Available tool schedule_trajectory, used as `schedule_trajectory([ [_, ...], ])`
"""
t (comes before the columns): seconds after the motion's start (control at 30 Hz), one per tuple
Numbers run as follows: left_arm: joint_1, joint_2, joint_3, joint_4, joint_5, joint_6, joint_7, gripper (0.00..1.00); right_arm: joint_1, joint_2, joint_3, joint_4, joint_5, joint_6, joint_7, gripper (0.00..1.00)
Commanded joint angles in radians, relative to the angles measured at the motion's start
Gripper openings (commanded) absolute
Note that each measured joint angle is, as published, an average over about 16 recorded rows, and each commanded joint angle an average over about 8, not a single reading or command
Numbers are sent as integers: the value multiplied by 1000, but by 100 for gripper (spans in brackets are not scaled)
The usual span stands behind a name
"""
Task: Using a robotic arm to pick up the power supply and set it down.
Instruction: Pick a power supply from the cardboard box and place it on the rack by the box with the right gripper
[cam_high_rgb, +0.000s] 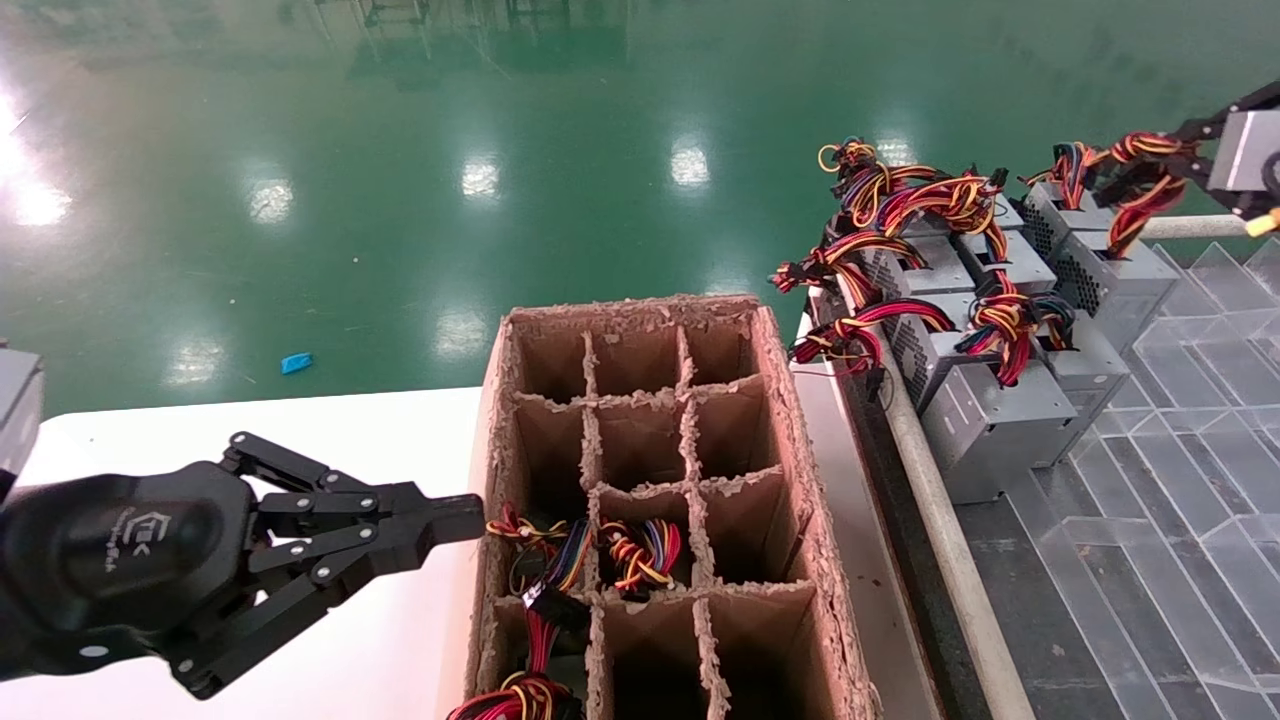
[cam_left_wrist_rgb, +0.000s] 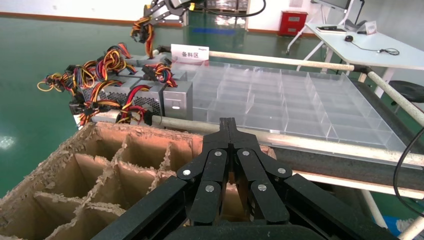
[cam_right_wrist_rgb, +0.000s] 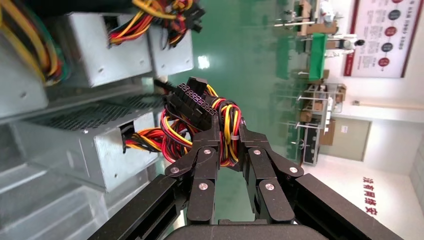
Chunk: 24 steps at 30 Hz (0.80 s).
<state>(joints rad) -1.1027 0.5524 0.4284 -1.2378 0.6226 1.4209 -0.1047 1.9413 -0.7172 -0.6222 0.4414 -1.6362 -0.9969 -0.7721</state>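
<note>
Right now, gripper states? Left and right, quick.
Left gripper: shut, holding nothing, beside the box.
Right gripper: shut on the wire bundle of a power supply.

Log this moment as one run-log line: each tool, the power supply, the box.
right tool: shut on wire bundle of power supply | left tool: shut, parked beside cardboard box | unit being set down

White surface (cam_high_rgb: 300, 430) carries a brown cardboard box (cam_high_rgb: 790, 440) with divider cells. Just right of the box, past a pale rail (cam_high_rgb: 940, 520), a clear-partitioned tray (cam_high_rgb: 1180, 480) holds a cluster of grey power supplies (cam_high_rgb: 985, 420), wire bundles on top.
</note>
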Motion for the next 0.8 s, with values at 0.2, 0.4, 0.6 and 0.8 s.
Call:
schedule_trajectory([
  [0.2,0,0,0,0,0,0,0,0,-23,-32,2,-40,11,17,-10,0],
  [0.4,0,0,0,0,0,0,0,0,-19,-50,-6,-60,2,10,-9,58],
  [0.6,0,0,0,0,0,0,0,0,-13,-55,-6,-63,5,3,-8,100],
  [0.8,0,0,0,0,0,0,0,0,-9,-54,-4,-57,7,-6,-5,100],
])
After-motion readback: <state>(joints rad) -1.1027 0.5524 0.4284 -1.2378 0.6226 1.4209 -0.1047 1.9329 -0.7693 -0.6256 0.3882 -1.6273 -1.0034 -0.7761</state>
